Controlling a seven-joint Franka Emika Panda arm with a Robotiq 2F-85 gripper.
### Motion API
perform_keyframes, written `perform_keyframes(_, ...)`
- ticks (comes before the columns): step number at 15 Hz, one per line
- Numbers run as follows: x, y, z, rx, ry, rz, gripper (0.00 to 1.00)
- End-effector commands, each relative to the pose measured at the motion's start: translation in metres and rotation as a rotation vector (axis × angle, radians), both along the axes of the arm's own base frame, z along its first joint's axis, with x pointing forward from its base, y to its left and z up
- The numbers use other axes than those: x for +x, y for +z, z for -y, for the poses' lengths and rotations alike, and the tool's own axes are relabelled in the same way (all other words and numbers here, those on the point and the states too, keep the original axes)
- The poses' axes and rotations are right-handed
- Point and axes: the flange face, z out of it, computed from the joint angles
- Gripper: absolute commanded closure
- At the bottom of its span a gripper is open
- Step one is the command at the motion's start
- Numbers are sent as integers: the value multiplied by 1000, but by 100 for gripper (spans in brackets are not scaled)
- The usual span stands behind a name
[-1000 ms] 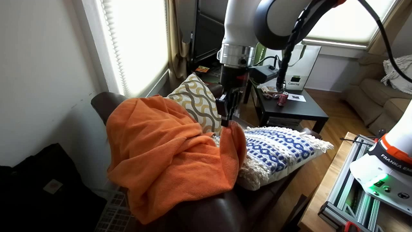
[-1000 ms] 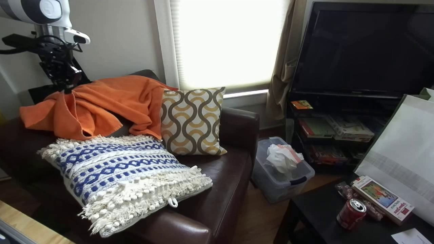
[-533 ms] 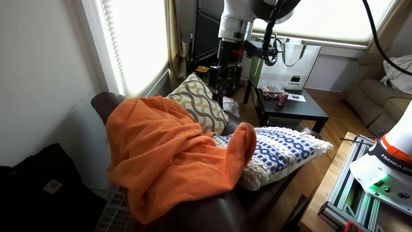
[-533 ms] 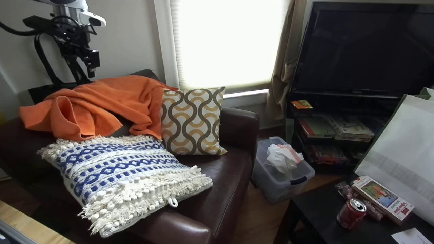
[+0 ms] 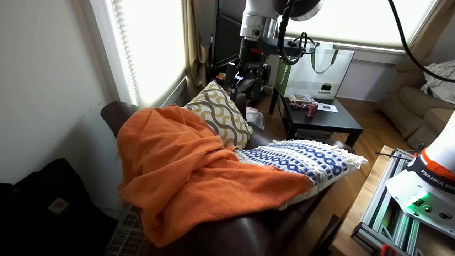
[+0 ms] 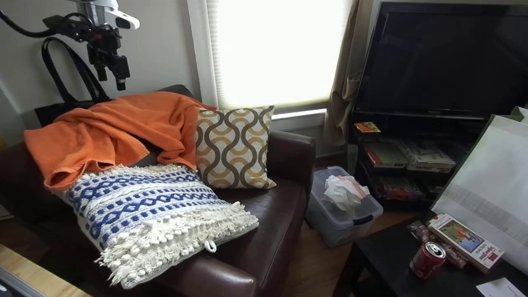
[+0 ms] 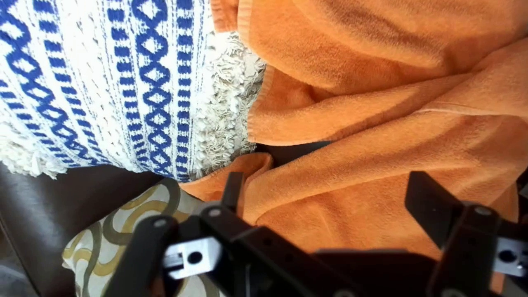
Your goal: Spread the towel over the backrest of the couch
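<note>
One gripper (image 6: pixel 111 83) above towel (image 6: pixel 140 113), exterior-only television (image 6: pixel 439 62)

Your white arm (image 5: pixel 261 8) wears a silver wrist collar (image 5: pixel 258 25), a black cable (image 5: pixel 283 32), black jaws with round screw heads (image 7: pixel 482 210), and a green-lit base (image 5: pixel 434 201) lettered FRANKA.

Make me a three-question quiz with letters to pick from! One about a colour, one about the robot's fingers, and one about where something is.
1) What colour is the towel?
A) green
B) orange
C) purple

2) How are the robot's fingers?
A) shut on the towel
B) shut on nothing
C) open

3) Where is the red can?
A) on the black table
B) on the towel
C) between the fingers

1 B: it looks bright orange in every view.
2 C: the wrist view shows a wide gap between them.
3 A: both exterior views show it standing there.
</note>
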Motion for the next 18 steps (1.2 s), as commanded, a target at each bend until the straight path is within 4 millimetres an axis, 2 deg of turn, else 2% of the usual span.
perform_keyframes(1, 6, -6, 12, -22, -119, -18, 0)
perform_keyframes(4, 12, -7, 29, -32, -199, 6, 0)
perform_keyframes(8, 25, 5, 40, 2, -255, 131, 0)
perform_keyframes(11, 31, 11, 39, 5, -249, 203, 0)
perform_keyframes(12, 36, 11, 38, 17, -241, 169, 0)
perform_keyframes(18, 37, 12, 38, 17, -239, 186, 0)
